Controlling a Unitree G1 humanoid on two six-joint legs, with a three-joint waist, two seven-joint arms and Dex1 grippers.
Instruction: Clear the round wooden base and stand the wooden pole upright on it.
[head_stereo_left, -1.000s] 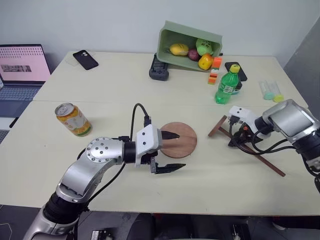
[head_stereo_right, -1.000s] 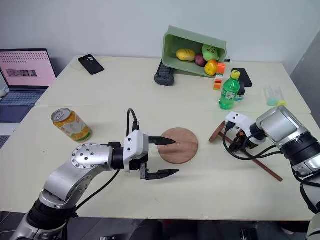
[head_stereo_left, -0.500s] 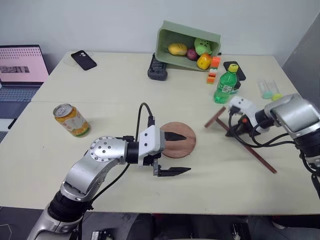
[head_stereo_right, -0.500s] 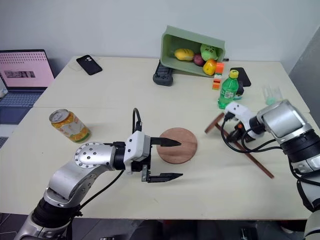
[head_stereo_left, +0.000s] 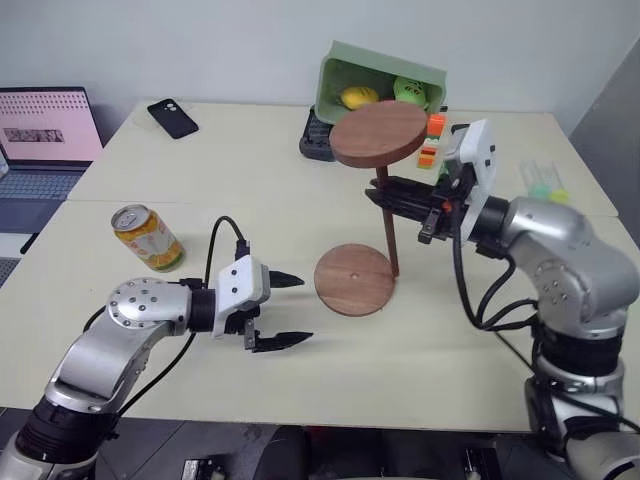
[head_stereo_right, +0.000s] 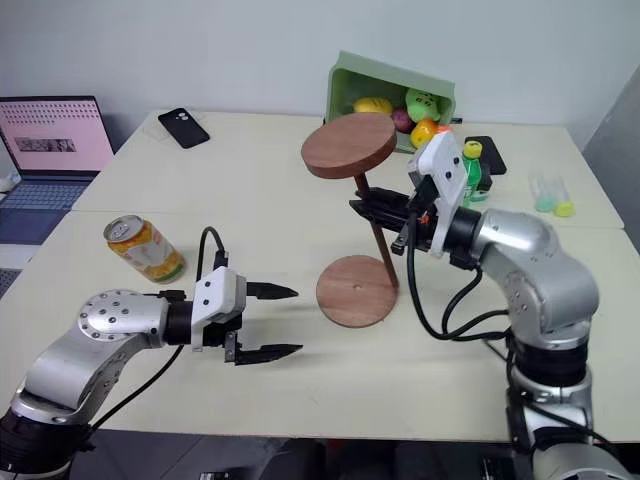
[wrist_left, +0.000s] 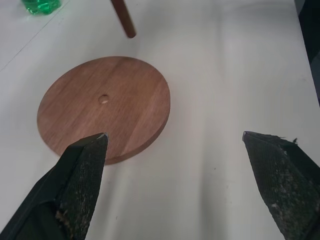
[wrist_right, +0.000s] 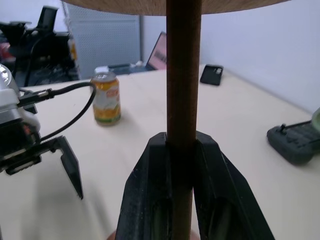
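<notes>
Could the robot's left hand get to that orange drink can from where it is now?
Probably yes. The left hand is open and holds nothing, and the can stands upright close beside that arm with bare table around it. The hand points away from the can, though, so the arm would have to swing back.

A: Where's everything around the right gripper (head_stereo_left: 385, 193)?

B: It clamps the wooden pole (head_stereo_left: 386, 225) mid-rod, disc end up top. The round wooden base (head_stereo_left: 352, 280) lies on the table (head_stereo_left: 250, 180) below it, rod tip just off its edge.

A: And the left gripper (head_stereo_left: 288, 310)?

B: Left of the base, apart from it. A can (head_stereo_left: 146, 238) stands further left.
</notes>
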